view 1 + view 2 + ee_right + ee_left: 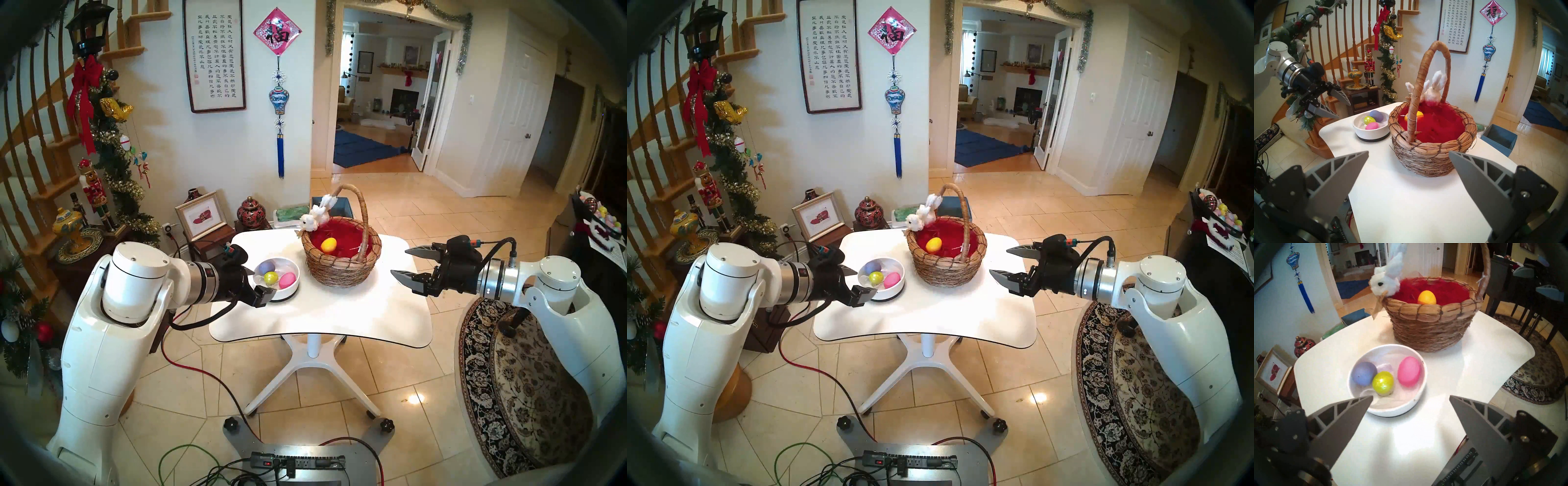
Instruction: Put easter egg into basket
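white table on tiled floor; basket, bowl on it; both arms' jaws apart.

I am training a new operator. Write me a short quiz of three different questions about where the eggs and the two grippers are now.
1. True or false: the orange plastic egg lies in the tan woven wicker basket with red lining.
2. How many eggs lie in the shallow round white bowl?
A. two
B. three
C. four
3. Fill in: the left gripper, jaws open and empty, is nearest the ____; the right gripper is also open.

Key
1. True.
2. B: the purple matte egg, the glittery yellow-green egg and the pink plastic egg.
3. Bowl.
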`<state>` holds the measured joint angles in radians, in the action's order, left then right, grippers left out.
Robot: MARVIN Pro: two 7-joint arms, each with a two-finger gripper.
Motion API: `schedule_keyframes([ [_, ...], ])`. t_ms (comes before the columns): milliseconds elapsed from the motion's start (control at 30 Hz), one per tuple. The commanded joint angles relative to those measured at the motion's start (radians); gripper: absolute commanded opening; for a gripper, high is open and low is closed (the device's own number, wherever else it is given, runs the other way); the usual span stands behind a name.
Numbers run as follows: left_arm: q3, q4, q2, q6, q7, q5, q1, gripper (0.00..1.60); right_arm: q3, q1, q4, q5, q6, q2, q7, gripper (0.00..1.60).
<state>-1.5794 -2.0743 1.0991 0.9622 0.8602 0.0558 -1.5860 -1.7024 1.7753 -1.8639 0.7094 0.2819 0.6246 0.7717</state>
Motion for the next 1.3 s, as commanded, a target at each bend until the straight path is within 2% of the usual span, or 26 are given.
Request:
schedule_keyframes([
  [0, 0.015, 0.020, 0.033, -0.002, -0.002, 0.002, 0.033, 1.60, -0.006, 0.001, -0.001, -0.001, -0.002, -0.003, 0.001, 1.60],
  [533, 0.042, 0.103, 0.094, -0.002, -0.045, 0.028, 0.112, 1.60, -0.005, 0.001, -0.001, 0.000, -0.002, -0.004, 0.000, 1.60],
  [1267, 0.036, 0.151, 0.157, -0.002, -0.064, 0.099, 0.130, 1.60, -0.005, 0.001, -0.001, 0.001, -0.003, -0.005, 0.000, 1.60],
])
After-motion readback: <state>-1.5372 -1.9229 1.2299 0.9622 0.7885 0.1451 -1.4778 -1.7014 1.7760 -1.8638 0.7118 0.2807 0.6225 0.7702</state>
